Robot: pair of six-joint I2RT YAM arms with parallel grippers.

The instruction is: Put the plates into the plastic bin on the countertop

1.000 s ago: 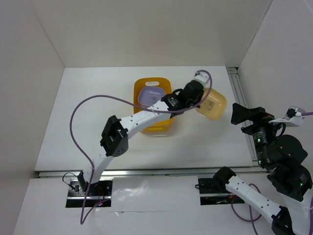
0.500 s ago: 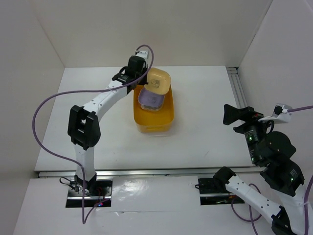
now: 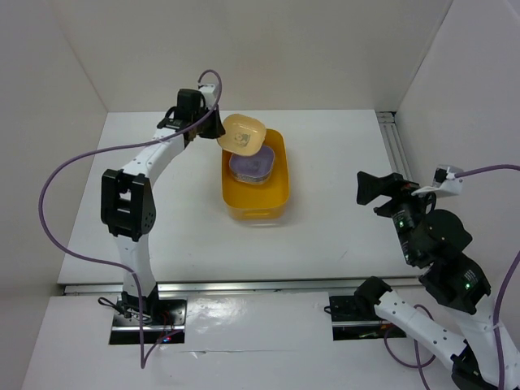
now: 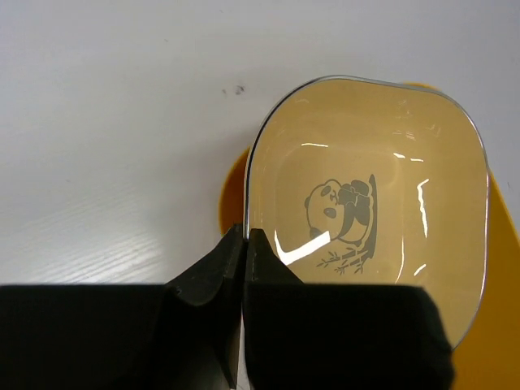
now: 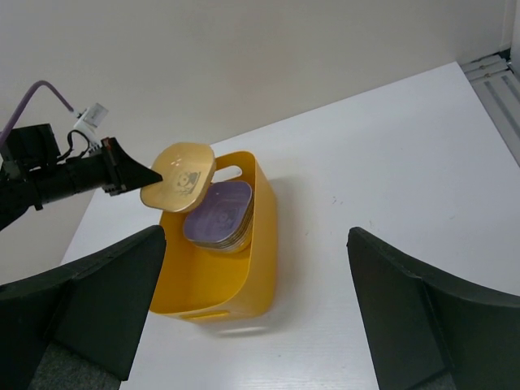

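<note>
- Pale yellow plate (image 3: 242, 134) is pinched at its rim by the left tool (image 3: 218, 133), whose jaws are closed onto the plate's edge; the left wrist view shows both fingertips (image 4: 231, 256) meeting at the rim.
- It hangs tilted in the air over the far left corner of the plastic bin (image 3: 257, 211), clear of what lies inside.
- A panda motif (image 4: 341, 215) is printed at the plate's centre.
- The yellow-orange bin stands on the white worktop (image 3: 341, 231), near its middle.
- Inside the bin lies a lilac plate (image 3: 252, 166), face up; the right wrist view shows it resting on top of other plates, whose edges just show.
- The right tool (image 3: 378, 191) is spread wide and grips nothing, raised above the right side of the worktop, well apart from the bin and pointing toward it.
</note>
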